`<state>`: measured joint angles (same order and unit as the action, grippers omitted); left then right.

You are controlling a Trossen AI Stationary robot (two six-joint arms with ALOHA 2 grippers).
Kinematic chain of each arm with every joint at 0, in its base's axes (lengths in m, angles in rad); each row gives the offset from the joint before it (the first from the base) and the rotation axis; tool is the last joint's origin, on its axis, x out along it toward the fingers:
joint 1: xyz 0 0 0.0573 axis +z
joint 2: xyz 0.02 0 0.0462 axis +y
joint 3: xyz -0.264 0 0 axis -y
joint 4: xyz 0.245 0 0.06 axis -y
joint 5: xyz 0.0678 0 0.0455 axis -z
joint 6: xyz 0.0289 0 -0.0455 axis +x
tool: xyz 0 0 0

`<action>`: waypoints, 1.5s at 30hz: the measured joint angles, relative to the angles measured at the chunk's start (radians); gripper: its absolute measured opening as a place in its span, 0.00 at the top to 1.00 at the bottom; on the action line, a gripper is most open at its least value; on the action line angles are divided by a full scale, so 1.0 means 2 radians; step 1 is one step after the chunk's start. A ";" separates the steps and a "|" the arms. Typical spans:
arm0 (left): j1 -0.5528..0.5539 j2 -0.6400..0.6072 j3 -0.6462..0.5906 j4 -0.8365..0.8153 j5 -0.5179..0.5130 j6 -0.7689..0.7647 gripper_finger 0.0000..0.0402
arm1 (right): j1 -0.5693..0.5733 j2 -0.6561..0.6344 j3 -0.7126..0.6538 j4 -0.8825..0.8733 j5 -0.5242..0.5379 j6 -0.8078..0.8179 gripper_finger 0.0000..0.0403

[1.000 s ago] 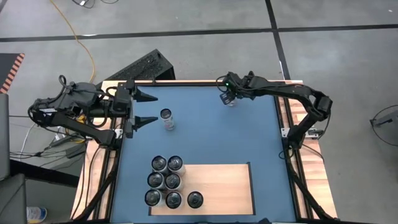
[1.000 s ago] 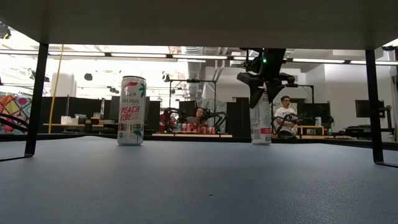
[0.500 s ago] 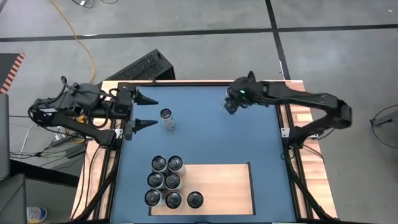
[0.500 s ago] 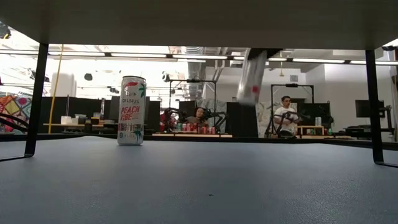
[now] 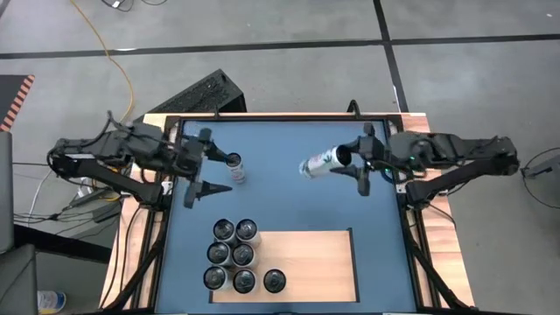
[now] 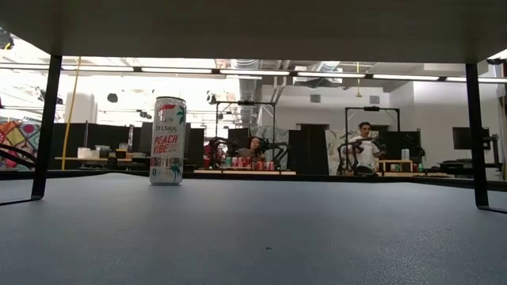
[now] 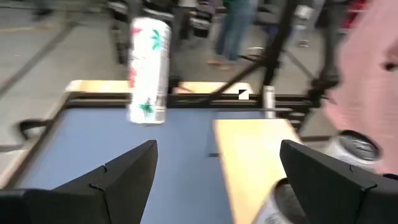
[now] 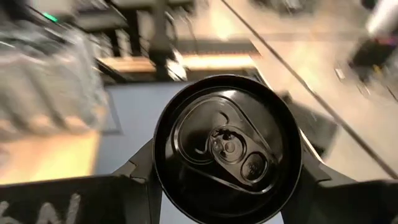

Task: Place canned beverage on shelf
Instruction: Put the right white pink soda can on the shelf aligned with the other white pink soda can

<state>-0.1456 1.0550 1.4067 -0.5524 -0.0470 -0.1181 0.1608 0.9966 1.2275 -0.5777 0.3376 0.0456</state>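
Observation:
A white can [image 5: 319, 164] lies level in the air over the right half of the blue mat, with my right gripper [image 5: 348, 160] shut on it. Its black top [image 8: 227, 146] faces the right wrist camera. A second can [image 5: 234, 166] [image 6: 168, 141] [image 7: 148, 68] stands upright on its base on the mat. My left gripper [image 5: 208, 166] [image 7: 217, 171] is open just to its left, apart from it. The pale wooden shelf [image 5: 306, 262] [image 7: 249, 149] lies flat near the front edge, and several cans [image 5: 234, 255] stand at its left end. My right gripper pinches the can's side wall just below the top rim [image 8: 160, 165] between its two fingers [image 8: 138, 171], one on each side. The fingers come about level from the table's right and lie along the can. The can hangs clear of the mat, its base toward the table's left.
Wooden side strips [image 5: 144, 236] [image 5: 429, 236] flank the mat. A dark flat object [image 5: 206, 92] lies on the floor past the far left corner. Dark frame posts [image 6: 49, 127] [image 6: 474, 134] stand at the mat's sides. People [image 6: 364, 146] sit in the room behind.
My right gripper has lifted its can off the far part of the mat and carried it up, toward the near edge. The can has tipped from upright to level and left the low view. My left gripper has edged toward the standing can and turned slightly.

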 joint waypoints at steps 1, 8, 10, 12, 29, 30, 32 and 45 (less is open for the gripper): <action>0.001 0.008 0.000 0.007 0.020 0.001 0.19 | 0.012 0.000 0.002 0.013 -0.003 -0.012 0.48; 0.018 0.053 0.000 0.082 0.223 0.013 0.19 | 0.080 0.052 0.075 0.045 -0.018 -0.114 0.48; 0.022 0.056 0.000 0.097 0.246 0.010 0.19 | 0.098 0.073 0.109 0.047 -0.018 -0.144 0.48; 0.028 0.058 0.000 0.108 0.251 0.010 0.19 | 0.116 0.097 0.144 0.045 -0.023 -0.169 0.48; 0.040 0.100 0.001 0.202 0.384 -0.101 0.19 | 0.169 0.307 0.388 -0.006 -0.172 -0.317 0.48; 0.040 0.106 0.001 0.212 0.386 -0.106 0.19 | 0.169 0.318 0.404 -0.015 -0.181 -0.328 0.48; 0.040 0.117 0.000 0.225 0.402 -0.124 0.19 | 0.169 0.339 0.435 -0.040 -0.190 -0.340 0.48; 0.009 0.187 0.000 0.343 0.479 -0.239 0.19 | 0.160 0.413 0.564 -0.100 -0.203 -0.405 0.48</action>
<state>-0.1273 1.4285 1.4071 0.1336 0.9119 -0.5956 0.4811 1.8225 2.3554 -0.7775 -0.0691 -0.7649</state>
